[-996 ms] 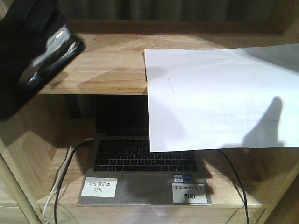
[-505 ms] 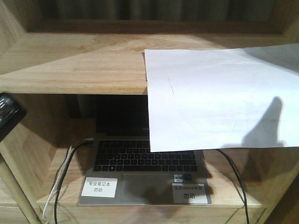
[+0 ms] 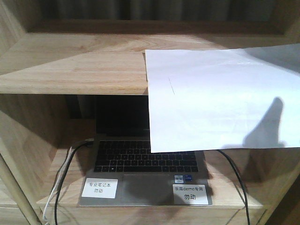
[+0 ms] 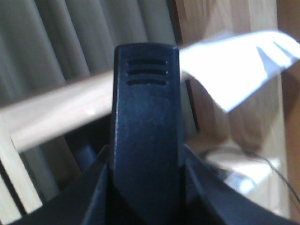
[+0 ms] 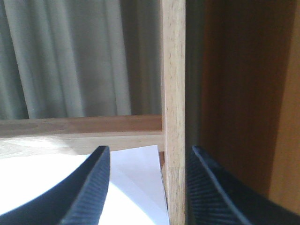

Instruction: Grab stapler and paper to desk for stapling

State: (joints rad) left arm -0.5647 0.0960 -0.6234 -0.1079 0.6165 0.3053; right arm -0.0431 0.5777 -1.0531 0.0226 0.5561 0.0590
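The paper (image 3: pixel 220 98) lies on the upper shelf (image 3: pixel 70 65), its front half drooping over the edge and hiding the right side of the laptop (image 3: pixel 140 168) screen below (a dark cable (image 3: pixel 236 187) trails out beneath it). The left gripper (image 4: pixel 145 161) is clamped on the black stapler (image 4: pixel 145 108). The right gripper (image 5: pixel 149 154) gapes wide, a wooden upright (image 5: pixel 173 93) between its fingers.

1. The paper (image 3: pixel 220 98) ran past the front view's right edge and hid part of the laptop (image 3: pixel 140 180) screen.
2. The left wrist view was blurred; the held black stapler (image 4: pixel 145 122) blocked its centre.
3. The lower edge cut off the right pincer (image 5: pixel 148 154).
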